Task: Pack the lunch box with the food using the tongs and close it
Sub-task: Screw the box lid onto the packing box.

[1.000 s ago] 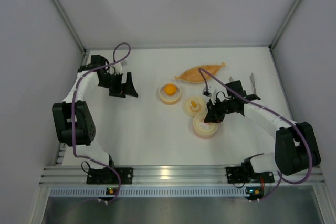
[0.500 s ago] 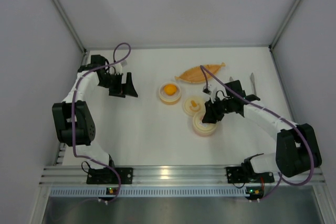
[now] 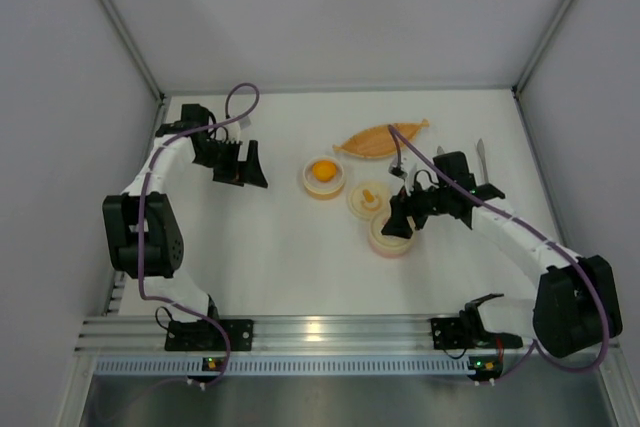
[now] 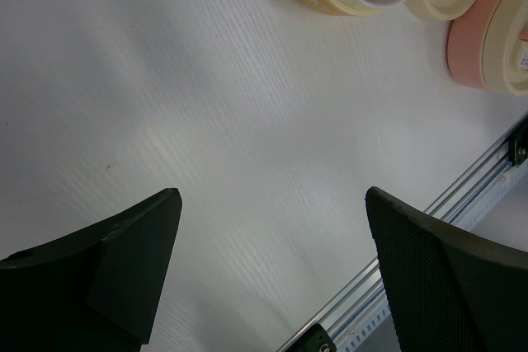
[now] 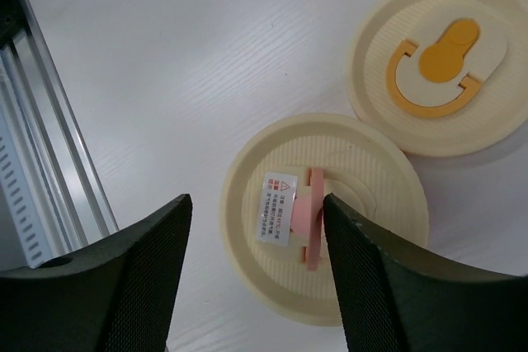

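A pink lunch box tub (image 3: 383, 246) wears a cream lid (image 5: 272, 286) with a pink handle (image 5: 312, 218). My right gripper (image 3: 396, 224) hovers over that lid, open, one finger on either side of the handle and nothing held (image 5: 256, 204). A second cream lid (image 3: 367, 198) with an orange tab (image 5: 445, 62) lies beside it. The open yellow tub (image 3: 309, 185) holds a round yellow-orange piece of food (image 3: 323, 170). The silver tongs (image 3: 481, 155) lie far right on the table. My left gripper (image 3: 246, 168) is open and empty over bare table (image 4: 272, 195).
An orange leaf-shaped dish (image 3: 380, 139) lies at the back. The aluminium rail (image 3: 320, 332) runs along the near edge and shows in both wrist views (image 5: 49, 146) (image 4: 462, 204). White walls enclose the table on three sides.
My right gripper has opened and let go of the pink handle, leaving the cream lid on the pink tub. The left arm has shifted slightly to the right.
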Robot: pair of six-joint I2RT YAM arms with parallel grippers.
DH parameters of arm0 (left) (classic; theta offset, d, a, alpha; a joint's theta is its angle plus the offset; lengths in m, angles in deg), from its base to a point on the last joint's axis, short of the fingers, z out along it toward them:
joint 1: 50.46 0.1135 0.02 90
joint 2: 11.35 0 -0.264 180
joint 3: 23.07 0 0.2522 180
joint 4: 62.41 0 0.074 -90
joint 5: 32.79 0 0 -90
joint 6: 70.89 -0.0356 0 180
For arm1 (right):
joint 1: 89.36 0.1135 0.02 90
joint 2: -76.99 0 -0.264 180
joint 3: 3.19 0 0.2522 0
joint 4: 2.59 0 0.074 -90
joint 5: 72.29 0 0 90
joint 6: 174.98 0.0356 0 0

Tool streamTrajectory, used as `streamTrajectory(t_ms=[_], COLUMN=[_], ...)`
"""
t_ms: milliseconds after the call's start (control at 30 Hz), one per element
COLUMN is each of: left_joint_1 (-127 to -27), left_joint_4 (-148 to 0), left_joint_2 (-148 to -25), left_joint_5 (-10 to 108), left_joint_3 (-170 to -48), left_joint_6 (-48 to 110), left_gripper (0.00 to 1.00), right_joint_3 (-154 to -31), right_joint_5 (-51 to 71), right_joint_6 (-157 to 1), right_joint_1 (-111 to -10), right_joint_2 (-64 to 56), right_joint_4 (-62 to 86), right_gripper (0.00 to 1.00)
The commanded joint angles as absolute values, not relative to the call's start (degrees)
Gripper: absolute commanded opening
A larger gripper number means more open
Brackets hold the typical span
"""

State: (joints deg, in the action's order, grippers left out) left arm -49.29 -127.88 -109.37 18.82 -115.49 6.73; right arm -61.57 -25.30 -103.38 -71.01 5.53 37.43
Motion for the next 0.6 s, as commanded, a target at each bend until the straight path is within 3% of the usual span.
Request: streamTrajectory(t_ms=[0,233,300,367,467,567], left_joint_1=[-49.23,-49.31,-49.49,-49.49,-49.66,-49.75], left_joint_4=[-127.15,-126.71,-126.62,-126.54,-126.54,-126.36], left_joint_2=[-107.33,-106.19,-106.19,-106.19,-106.71,-106.8], left_joint_5=[17.93,17.93,17.93,18.01,17.84,17.93], left_joint_3=[-117.08,-116.81,-116.55,-116.46,-116.46,-116.55], left_joint_6=[5.4,5.57,5.49,5.48,5.66,5.66], left_gripper=[0.98,0.98,0.98,0.98,0.98,0.98], right_joint_3=[-62.3,-64.31,-65.72,-68.35,-73.01,-75.22], right_joint_5=[-28.87,-29.48,-33.17,-36.6,-38.8,-41.95], right_joint_6=[-103.53,-102.12,-104.56,-107.47,-112.75,-116.53], right_joint_1=[-70.46,-75.9,-77.84,-77.76,-76.97,-77.05], right_joint_2=[7.9,9.05,8.88,8.26,4.14,0.44], right_joint_4=[34.2,32.01,33.83,36.91,47.44,55.98], right_gripper=[0.64,0.63,0.56,0.35,0.15,0.04])
